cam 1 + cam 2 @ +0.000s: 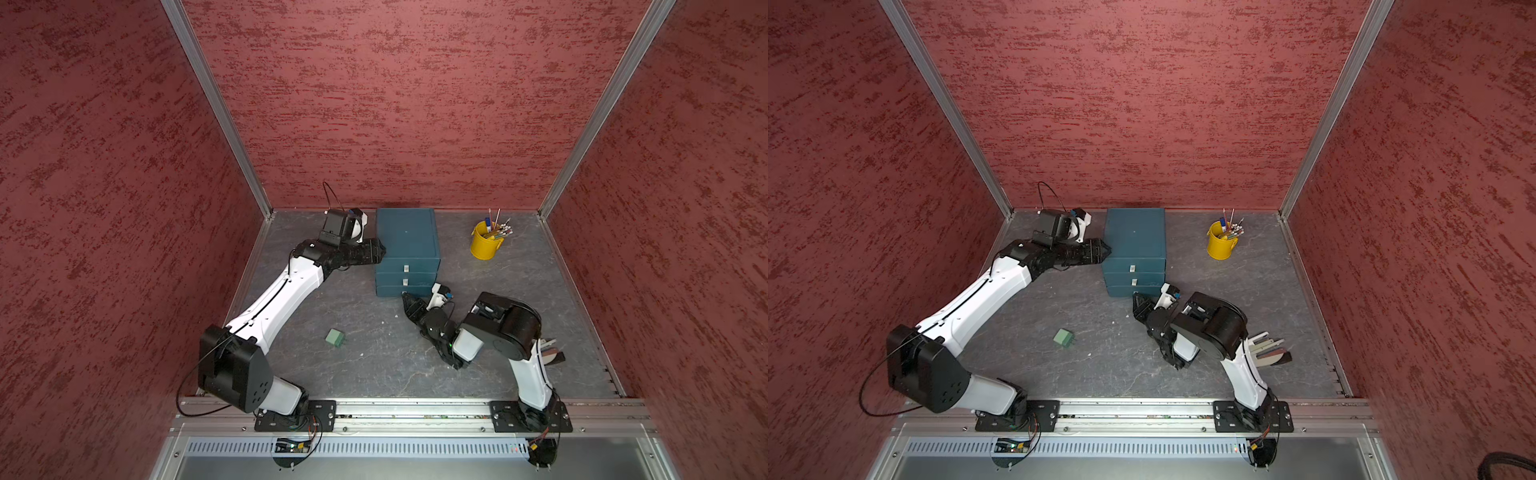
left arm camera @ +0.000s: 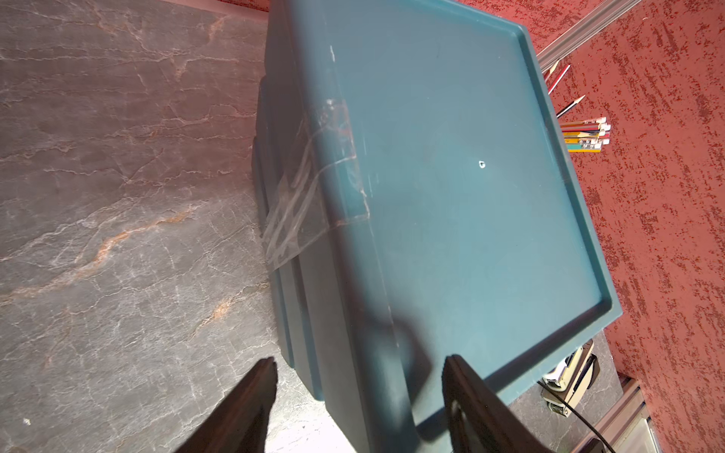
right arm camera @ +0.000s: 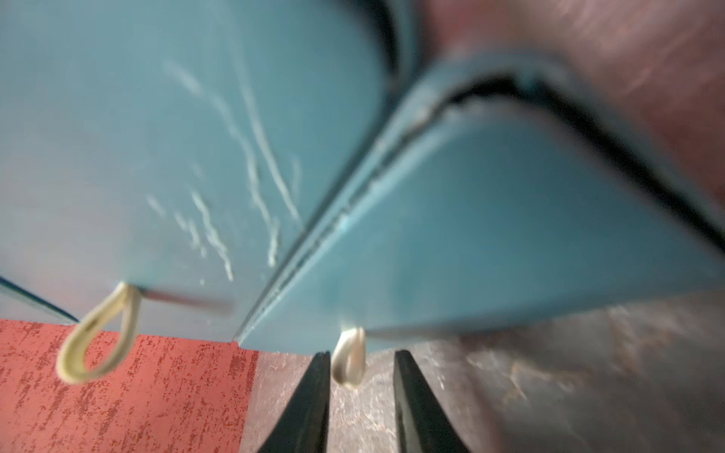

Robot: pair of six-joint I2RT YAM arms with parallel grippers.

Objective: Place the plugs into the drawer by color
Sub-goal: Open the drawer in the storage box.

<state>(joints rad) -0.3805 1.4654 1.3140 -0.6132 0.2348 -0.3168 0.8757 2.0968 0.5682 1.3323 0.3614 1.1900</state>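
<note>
Jaws first: my right gripper [image 3: 361, 355] is narrowed round 1 white pull tab [image 3: 349, 359], a soft strap loop. One black finger [image 3: 310, 392] is abt touching it and the other has a gap, so I'm spread, not pinching. A 2nd loop tab [image 3: 98, 337] hangs off the next drawer front.

My left gripper [image 2: 361, 359] is spread wide, straddling a top side edge of the drawer chest [image 2: 451, 176]. Can't tell if it touches.

Chest: 1, dark teal, boxy, smooth plastic w/ a raised lip round the top. Both top views show 3 stacked fronts, and one front has white scuffs. 1 strip of clear crinkled tape [image 2: 310, 188] runs down its side. It stands by the back wall, w/ my right gripper at the foot of its front.

Plugs: 1 in view, a mint green plug [image 1: 335, 337], blocky w/ short prongs. It lies on the grey veined slate-look table [image 1: 374, 365], well apart from the chest.

1 round yellow bucket [image 1: 484, 243] of pencils stands near the chest.
</note>
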